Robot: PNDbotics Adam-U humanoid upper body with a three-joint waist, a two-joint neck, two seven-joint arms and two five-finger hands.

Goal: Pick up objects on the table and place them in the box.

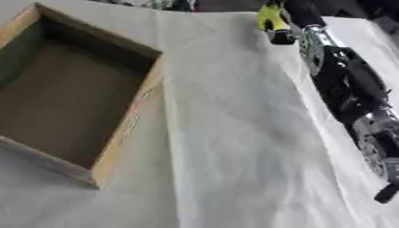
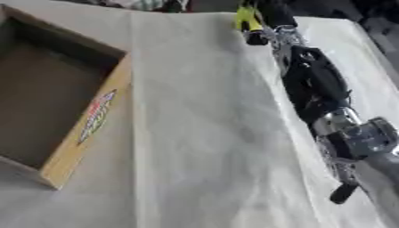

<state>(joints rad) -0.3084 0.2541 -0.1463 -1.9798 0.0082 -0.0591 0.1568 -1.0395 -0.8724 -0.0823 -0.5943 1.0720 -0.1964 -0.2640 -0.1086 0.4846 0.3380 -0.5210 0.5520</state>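
Observation:
My right arm reaches from the lower right along the table's right side to its far edge. There my right hand is curled round a small yellow-green object, which sticks out on the hand's left. A dark tip shows just below the object; I cannot tell whether it belongs to the hand or the object. An open cardboard box lies at the left, its brown floor bare. The hand and object are far from it, at the far edge, right of centre. My left hand shows in no view.
A white creased cloth covers the table between the box and my arm. The box wall bears a coloured label. Dark shapes and patterned fabric lie beyond the far edge.

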